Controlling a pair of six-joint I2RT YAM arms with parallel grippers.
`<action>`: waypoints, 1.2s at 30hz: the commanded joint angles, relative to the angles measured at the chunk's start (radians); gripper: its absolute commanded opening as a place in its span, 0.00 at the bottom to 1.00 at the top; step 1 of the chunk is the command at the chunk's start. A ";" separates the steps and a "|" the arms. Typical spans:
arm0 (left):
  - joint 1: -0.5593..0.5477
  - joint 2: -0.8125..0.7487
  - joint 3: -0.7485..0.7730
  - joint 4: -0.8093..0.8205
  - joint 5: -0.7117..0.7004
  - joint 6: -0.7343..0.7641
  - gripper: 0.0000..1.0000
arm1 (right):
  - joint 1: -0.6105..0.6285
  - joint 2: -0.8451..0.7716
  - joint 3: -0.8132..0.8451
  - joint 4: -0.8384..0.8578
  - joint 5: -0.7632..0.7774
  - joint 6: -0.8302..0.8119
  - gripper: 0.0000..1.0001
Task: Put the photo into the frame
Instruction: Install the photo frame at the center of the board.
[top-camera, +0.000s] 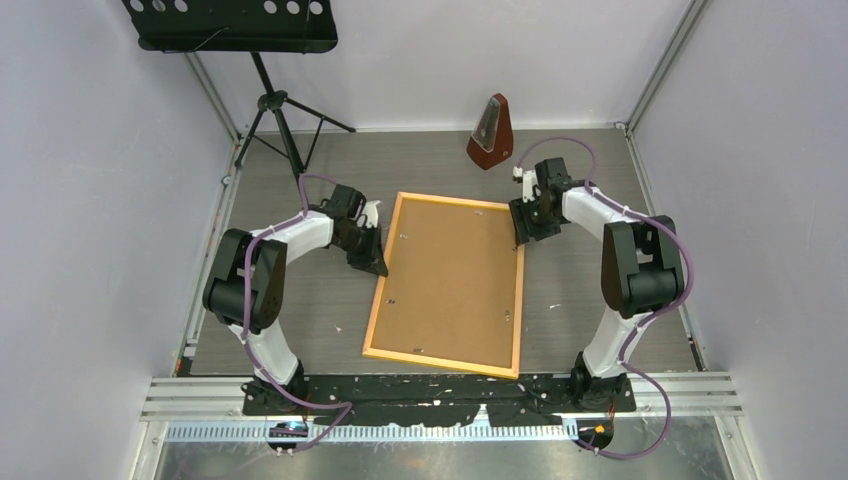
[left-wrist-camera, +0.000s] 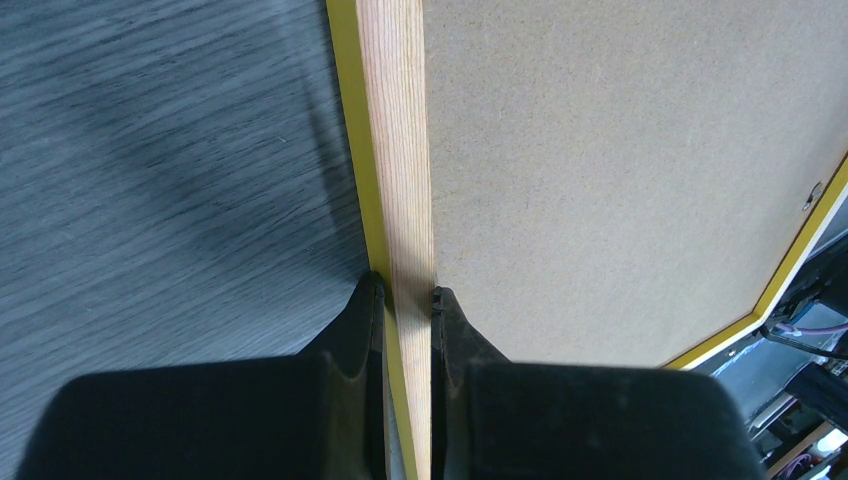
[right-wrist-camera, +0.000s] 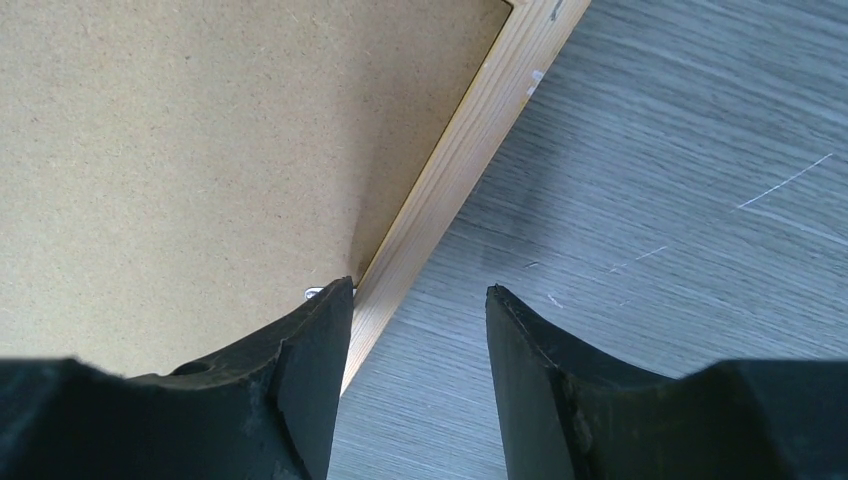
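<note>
The frame (top-camera: 441, 361), thin yellow-orange wooden strips, lies back side up in the middle of the table, with a plain brown backing sheet (top-camera: 450, 275) filling it. The photo is hidden or out of view. My left gripper (top-camera: 378, 262) is shut on the frame's left strip (left-wrist-camera: 395, 150), one finger on the outer side and one over the backing (left-wrist-camera: 600, 170). My right gripper (top-camera: 520, 238) is open at the frame's right strip (right-wrist-camera: 460, 160). Its left finger is over the backing's edge (right-wrist-camera: 200, 130) by a small metal clip (right-wrist-camera: 313, 292). Its right finger is over bare table.
A brown metronome (top-camera: 490, 132) stands at the back, beyond the frame's far right corner. A black music stand (top-camera: 232, 25) on a tripod (top-camera: 280, 115) stands at the back left. White walls close in the grey table on three sides.
</note>
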 joint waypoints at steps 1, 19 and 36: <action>0.007 0.034 -0.027 0.037 -0.044 0.039 0.00 | 0.000 0.014 0.039 -0.002 -0.008 0.006 0.57; 0.007 0.037 -0.023 0.035 -0.039 0.041 0.00 | 0.038 0.055 -0.002 0.016 0.027 -0.020 0.56; 0.017 0.037 -0.026 0.036 -0.037 0.038 0.00 | 0.040 0.041 0.056 -0.120 -0.010 -0.217 0.54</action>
